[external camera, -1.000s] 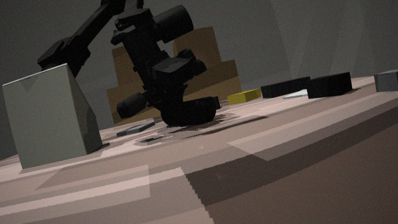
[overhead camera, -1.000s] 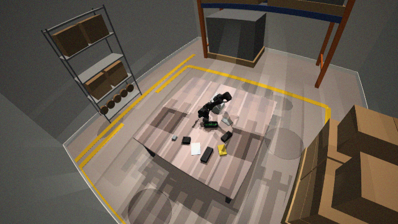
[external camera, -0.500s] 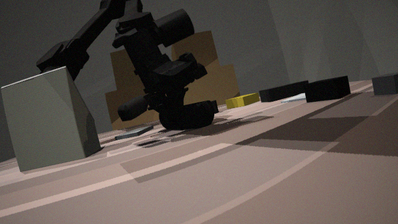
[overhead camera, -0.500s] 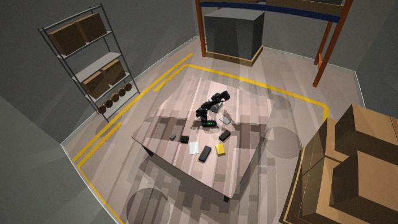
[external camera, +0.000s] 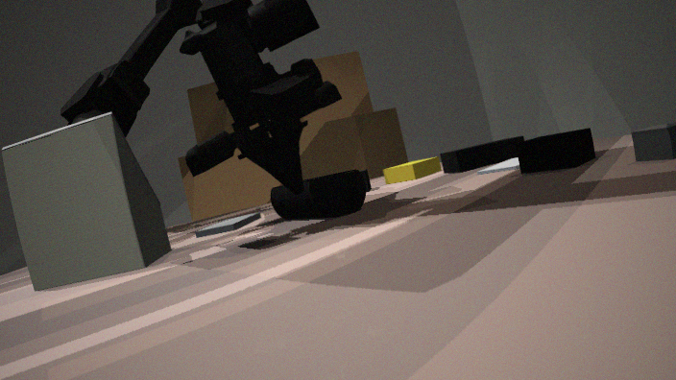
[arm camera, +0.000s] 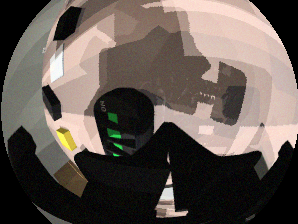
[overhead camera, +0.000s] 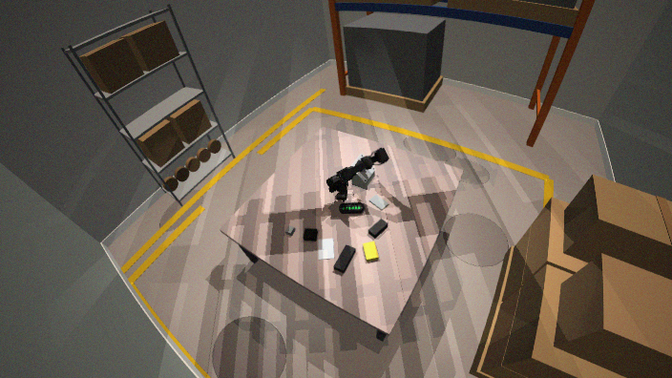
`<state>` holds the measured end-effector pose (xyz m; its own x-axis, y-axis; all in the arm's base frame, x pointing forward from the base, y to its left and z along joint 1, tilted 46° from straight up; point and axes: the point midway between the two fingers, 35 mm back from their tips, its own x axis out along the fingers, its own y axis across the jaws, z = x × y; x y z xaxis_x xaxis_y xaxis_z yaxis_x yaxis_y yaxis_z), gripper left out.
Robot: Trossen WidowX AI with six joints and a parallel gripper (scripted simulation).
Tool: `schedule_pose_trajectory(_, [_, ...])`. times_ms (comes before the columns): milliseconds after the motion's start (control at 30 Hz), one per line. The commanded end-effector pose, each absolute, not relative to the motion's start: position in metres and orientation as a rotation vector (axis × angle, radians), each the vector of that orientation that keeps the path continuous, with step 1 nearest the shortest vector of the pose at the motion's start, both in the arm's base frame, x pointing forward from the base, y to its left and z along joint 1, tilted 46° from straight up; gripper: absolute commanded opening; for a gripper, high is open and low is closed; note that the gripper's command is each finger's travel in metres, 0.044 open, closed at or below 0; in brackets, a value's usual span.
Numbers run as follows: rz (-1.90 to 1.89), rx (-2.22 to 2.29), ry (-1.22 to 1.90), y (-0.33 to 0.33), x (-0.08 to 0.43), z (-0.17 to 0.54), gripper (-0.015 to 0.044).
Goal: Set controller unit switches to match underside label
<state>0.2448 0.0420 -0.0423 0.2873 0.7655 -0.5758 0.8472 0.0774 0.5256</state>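
Note:
The dark controller unit (overhead camera: 351,208) (external camera: 336,197) (arm camera: 127,100) lies on the bench below the arm, switch side up. A row of green switch ends shows on its top in the top view. The wrist view shows some green ends and an ON mark, with the rest of the row behind the fingers. The label on the underside is hidden. My gripper (overhead camera: 341,197) (external camera: 300,191) (arm camera: 166,125) is shut and empty. It points down, its tips close to the unit's edge; I cannot tell if they touch it.
A grey box (overhead camera: 364,178) (external camera: 72,206) stands beside the arm, with a pale flat plate (overhead camera: 378,201) (external camera: 228,225) near it. Farther out lie black blocks (overhead camera: 378,228) (overhead camera: 345,259) (overhead camera: 310,234), a yellow block (overhead camera: 370,251) (external camera: 413,171) (arm camera: 66,139), a white sheet (overhead camera: 326,249) and a small grey block (overhead camera: 290,231).

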Motion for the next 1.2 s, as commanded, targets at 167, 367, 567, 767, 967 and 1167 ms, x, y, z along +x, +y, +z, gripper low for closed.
schedule_pose_trajectory(167, [-0.104, 1.68, 1.486, 0.03, 0.244, -0.023, 0.0])
schedule_pose_trajectory(367, [-0.166, 1.575, 1.607, 0.056, 0.251, 0.019, 0.0])
schedule_pose_trajectory(567, [-0.229, 1.46, 1.701, 0.085, 0.241, 0.067, 0.0])
schedule_pose_trajectory(767, [-0.236, 1.447, 1.709, 0.089, 0.239, 0.072, 0.0])
schedule_pose_trajectory(967, [-0.237, 1.447, 1.709, 0.095, 0.241, 0.065, 0.0])
schedule_pose_trajectory(1167, [-0.236, 1.447, 1.71, 0.102, 0.242, 0.058, 0.0])
